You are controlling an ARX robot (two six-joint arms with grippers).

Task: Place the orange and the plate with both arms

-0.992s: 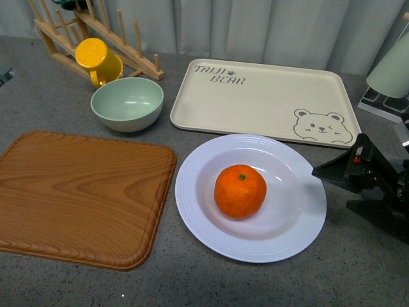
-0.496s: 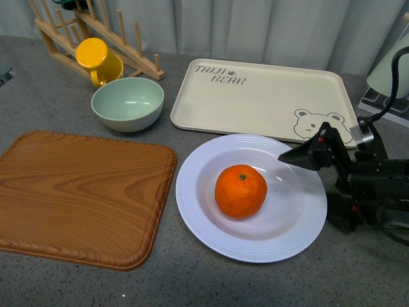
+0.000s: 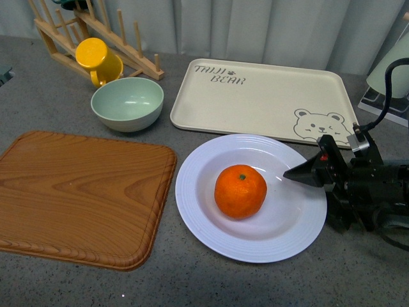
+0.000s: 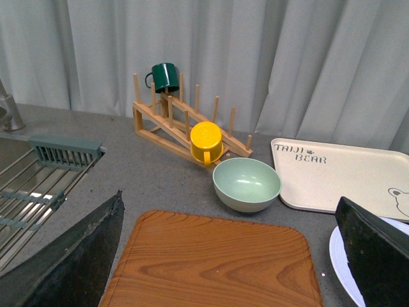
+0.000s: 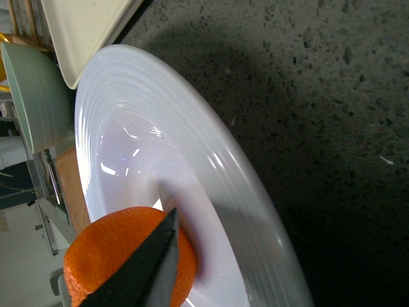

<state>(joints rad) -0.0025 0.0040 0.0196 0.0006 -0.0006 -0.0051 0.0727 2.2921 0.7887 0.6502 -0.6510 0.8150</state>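
Note:
The orange (image 3: 240, 191) sits in the middle of the white ribbed plate (image 3: 211, 227), at the table's front centre. My right gripper (image 3: 311, 194) is open at the plate's right rim, with its upper finger (image 3: 300, 173) reaching over the rim toward the orange. In the right wrist view that finger (image 5: 140, 268) crosses in front of the orange (image 5: 96, 262), above the plate (image 5: 192, 147). My left gripper (image 4: 223, 268) is open and empty above the wooden board (image 4: 217, 256), out of the front view. The plate's edge (image 4: 339, 262) shows beside its right finger.
A wooden board (image 3: 77, 192) lies left of the plate. A cream bear tray (image 3: 262, 96) lies behind it. A pale green bowl (image 3: 127, 102), a yellow mug (image 3: 97, 59) and a wooden rack (image 3: 77, 32) stand at the back left. A sink grid (image 4: 32, 192) lies further left.
My right gripper came in from the right edge to the plate's right rim, reached over it, then dropped lower and drew back a little. The orange and plate have not moved.

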